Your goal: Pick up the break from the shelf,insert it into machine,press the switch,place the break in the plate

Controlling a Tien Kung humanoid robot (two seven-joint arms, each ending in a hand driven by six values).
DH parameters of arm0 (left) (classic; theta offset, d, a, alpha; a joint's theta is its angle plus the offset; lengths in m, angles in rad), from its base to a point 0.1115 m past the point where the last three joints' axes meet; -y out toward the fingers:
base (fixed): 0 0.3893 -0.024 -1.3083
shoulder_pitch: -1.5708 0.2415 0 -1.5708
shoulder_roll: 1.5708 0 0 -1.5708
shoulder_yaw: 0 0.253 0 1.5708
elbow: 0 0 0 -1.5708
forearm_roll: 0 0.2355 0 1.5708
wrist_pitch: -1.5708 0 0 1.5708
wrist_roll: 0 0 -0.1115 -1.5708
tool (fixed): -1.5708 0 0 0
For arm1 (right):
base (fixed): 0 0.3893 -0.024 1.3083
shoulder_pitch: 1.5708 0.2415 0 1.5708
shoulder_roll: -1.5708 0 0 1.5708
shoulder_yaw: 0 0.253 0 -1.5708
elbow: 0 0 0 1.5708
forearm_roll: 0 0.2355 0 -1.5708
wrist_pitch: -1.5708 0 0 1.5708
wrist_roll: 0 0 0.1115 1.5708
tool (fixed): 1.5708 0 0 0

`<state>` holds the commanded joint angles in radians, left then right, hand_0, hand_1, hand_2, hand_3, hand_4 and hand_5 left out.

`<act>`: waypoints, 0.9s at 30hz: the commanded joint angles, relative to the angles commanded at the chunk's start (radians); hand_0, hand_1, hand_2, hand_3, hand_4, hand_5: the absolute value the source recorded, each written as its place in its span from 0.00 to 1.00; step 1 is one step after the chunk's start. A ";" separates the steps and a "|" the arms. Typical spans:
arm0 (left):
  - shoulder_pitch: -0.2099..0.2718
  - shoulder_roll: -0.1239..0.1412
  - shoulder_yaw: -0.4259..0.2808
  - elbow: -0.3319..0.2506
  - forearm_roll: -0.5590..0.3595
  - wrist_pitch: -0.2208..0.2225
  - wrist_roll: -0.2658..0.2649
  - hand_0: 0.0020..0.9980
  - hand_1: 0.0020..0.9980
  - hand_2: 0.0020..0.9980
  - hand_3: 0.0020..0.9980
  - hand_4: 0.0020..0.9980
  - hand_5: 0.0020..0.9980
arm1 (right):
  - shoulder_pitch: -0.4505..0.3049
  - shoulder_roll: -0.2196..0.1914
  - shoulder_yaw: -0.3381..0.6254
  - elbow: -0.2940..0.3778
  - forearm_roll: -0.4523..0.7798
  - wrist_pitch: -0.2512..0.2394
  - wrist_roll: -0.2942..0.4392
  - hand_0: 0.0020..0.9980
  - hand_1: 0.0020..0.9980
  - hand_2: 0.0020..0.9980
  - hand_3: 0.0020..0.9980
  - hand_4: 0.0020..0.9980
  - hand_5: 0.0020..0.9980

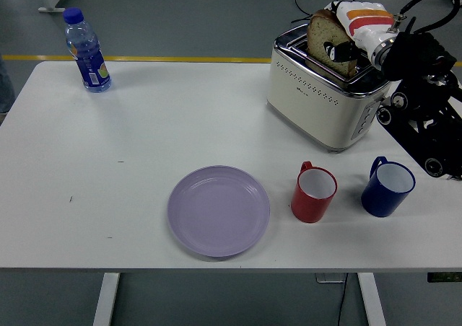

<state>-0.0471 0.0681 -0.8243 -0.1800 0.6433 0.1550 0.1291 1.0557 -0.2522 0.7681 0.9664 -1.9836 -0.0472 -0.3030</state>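
A slice of brown bread (323,37) stands upright and partly sunk in a slot of the cream and chrome toaster (325,95) at the back right of the table. My right hand (345,43), white with an orange stripe, reaches in from the right and is shut on the bread's top right part. A lilac plate (219,210) lies empty at the table's front centre. The toaster's switches (367,117) face right, next to my right arm. My left arm is out of view.
A red mug (314,192) and a blue mug (387,187) stand in front of the toaster, right of the plate. A blue water bottle (86,50) stands at the back left. Cables lie on the floor behind the table.
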 joint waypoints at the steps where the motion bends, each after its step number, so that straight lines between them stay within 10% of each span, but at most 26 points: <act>1: 0.000 0.000 0.000 0.000 -0.001 0.000 0.000 0.69 0.62 0.69 0.71 0.47 1.00 | 0.000 0.000 0.001 0.000 0.003 0.000 0.000 0.85 0.79 0.93 0.98 0.75 0.19; 27: -0.001 -0.001 0.000 0.000 -0.002 0.000 0.001 0.69 0.62 0.69 0.71 0.47 1.00 | -0.005 -0.010 0.043 -0.022 0.017 0.001 -0.018 0.90 0.85 0.98 1.00 0.78 0.21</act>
<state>-0.0480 0.0671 -0.8246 -0.1800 0.6412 0.1548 0.1298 1.0507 -0.2625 0.8106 0.9444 -1.9670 -0.0463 -0.3205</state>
